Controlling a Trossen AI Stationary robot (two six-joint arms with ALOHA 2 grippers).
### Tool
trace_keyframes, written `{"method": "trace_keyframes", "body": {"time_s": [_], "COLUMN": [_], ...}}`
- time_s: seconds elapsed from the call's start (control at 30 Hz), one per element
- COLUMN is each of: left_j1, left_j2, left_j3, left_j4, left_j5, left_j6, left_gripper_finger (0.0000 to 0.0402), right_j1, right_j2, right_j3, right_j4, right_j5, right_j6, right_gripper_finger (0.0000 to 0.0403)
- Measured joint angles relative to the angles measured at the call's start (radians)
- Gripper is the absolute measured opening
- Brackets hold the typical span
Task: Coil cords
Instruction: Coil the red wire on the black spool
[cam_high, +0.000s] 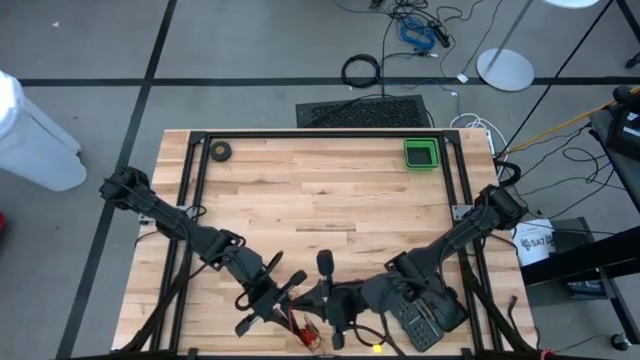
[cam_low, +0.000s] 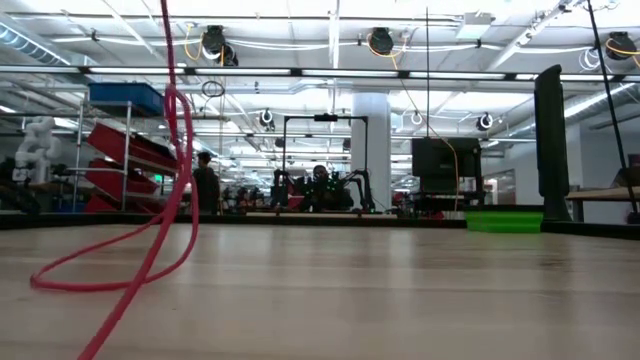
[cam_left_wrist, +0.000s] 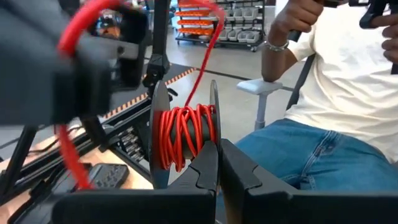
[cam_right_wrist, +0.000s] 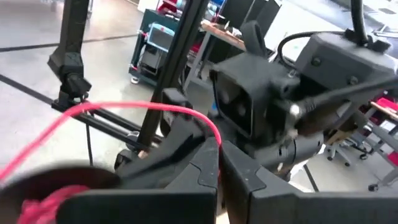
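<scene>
The cords are a thin red wire, partly wound on a small dark spool (cam_left_wrist: 183, 134) with two round flanges. In the high view the spool (cam_high: 305, 330) sits at the table's near edge, where both arms meet. My left gripper (cam_left_wrist: 219, 163) is shut at the spool. My right gripper (cam_right_wrist: 219, 155) is shut on the loose red wire (cam_right_wrist: 124, 109) close beside it. In the low view the free wire (cam_low: 178, 150) hangs from above, and a slack loop (cam_low: 90, 285) rests on the tabletop. My left gripper pinches the rim of one spool flange (cam_left_wrist: 214, 134) between its two fingertips, coming in about level. The spool is held off the table with its flanges upright and the red turns between them. My right gripper pinches the single red wire (cam_right_wrist: 211, 130) at its fingertips, about level. From the fingers the wire arcs slack across to the spool (cam_right_wrist: 56, 193).
A green tray (cam_high: 421, 153) stands at the far right of the table and a small dark tape roll (cam_high: 220, 151) at the far left. A seated person (cam_left_wrist: 336, 93) is just beyond the table's near edge. A black cable loop (cam_high: 361, 70) lies on the floor.
</scene>
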Motion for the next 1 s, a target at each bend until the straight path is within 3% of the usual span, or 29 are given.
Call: {"method": "trace_keyframes", "body": {"time_s": [0.43,1.0], "left_j1": [-0.023,-0.064], "left_j2": [0.0,-0.005], "left_j3": [0.0,0.0], "left_j4": [0.073,0.164], "left_j5": [0.002,0.003], "left_j6": [0.001,0.089], "left_gripper_finger": [0.0006,0.0006], "right_j1": [-0.022,-0.028], "right_j2": [0.013,0.012], "right_j3": [0.012,0.012], "right_j4": [-0.126,-0.273], "right_j5": [-0.009,-0.113], "right_j6": [0.1,0.204], "right_gripper_finger": [0.0,0.0]}}
